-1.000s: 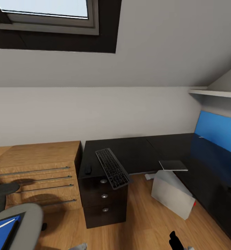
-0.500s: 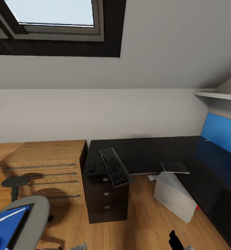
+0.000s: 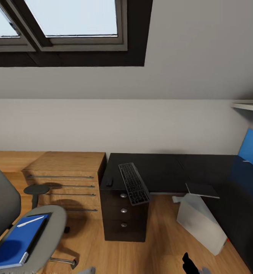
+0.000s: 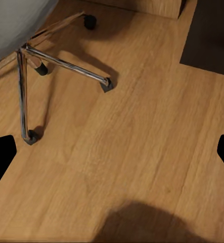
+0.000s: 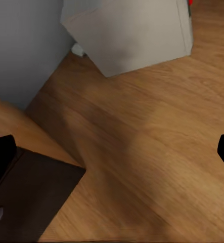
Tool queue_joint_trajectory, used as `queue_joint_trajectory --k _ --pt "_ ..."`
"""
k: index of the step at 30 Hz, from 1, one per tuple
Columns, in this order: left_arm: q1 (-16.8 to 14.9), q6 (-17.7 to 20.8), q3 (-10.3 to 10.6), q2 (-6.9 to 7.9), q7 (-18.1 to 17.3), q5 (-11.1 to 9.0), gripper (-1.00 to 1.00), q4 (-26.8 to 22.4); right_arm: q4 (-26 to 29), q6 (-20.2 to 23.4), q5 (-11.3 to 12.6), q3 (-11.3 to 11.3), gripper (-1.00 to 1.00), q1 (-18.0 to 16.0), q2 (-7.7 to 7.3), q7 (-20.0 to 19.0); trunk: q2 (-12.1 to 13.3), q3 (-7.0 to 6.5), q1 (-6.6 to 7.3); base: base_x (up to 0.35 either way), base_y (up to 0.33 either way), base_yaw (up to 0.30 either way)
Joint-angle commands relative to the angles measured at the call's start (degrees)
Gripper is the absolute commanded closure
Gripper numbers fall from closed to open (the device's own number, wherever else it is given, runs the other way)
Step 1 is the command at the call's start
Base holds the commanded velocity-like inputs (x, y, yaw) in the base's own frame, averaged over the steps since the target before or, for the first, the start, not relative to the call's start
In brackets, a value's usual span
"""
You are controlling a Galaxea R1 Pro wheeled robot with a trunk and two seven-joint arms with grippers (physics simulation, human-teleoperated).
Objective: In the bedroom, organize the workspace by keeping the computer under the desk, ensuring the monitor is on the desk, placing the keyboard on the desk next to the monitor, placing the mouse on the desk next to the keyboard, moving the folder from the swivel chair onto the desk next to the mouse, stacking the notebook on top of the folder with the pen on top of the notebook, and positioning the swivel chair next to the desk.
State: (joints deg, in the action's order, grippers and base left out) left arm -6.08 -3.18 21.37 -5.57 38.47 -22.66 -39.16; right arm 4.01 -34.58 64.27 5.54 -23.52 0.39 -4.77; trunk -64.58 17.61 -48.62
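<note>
I see the blue flat folder (image 3: 16, 242) on the grey swivel chair seat (image 3: 50, 232), a white pen (image 3: 30, 221) lying slantwise on it. The black slim keyboard (image 3: 133, 183) runs lengthwise off the dark counter (image 3: 160, 171) edge. A white computer tower (image 3: 200, 217) leans alongside. Both end effectors (image 4: 112, 152) (image 5: 112, 157) are spread wide over bare wooden floor (image 4: 142, 142).

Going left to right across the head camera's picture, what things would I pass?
Swivel chair with blue folder, wooden dresser, mouse, keyboard, white computer.
</note>
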Motion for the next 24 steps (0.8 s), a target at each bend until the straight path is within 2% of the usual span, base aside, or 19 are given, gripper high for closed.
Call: queue_joint_trajectory --k 1,10,15,24 --pt "-0.07 -0.33 0.33 0.04 0.33 -0.61 -1.0 0.02 -0.07 -0.23 0.42 0.42 -1.0 -0.04 -0.01 -0.3 0.37 -0.12 0.23 -0.003 -0.011 0.247" --pt "-0.07 -0.27 0.39 0.04 0.23 -0.63 -1.0 0.04 -0.13 -0.23 -1.98 0.37 -1.0 -0.04 -0.04 -0.33 3.98 -1.73 2.2 -0.001 -0.004 0.247" --pt "-0.07 -0.31 0.4 0.09 0.21 -0.63 -1.0 0.05 -0.14 -0.23 -3.52 0.36 -1.0 -0.04 -0.09 -0.31 3.98 -1.73 2.2 0.0 0.0 0.205" --pt "-0.07 -0.49 0.37 0.12 0.2 -0.55 -1.0 0.05 -0.14 -0.26 -4.13 0.35 -1.0 -0.04 -0.06 -0.25 3.98 -1.73 2.2 0.0 0.0 0.042"
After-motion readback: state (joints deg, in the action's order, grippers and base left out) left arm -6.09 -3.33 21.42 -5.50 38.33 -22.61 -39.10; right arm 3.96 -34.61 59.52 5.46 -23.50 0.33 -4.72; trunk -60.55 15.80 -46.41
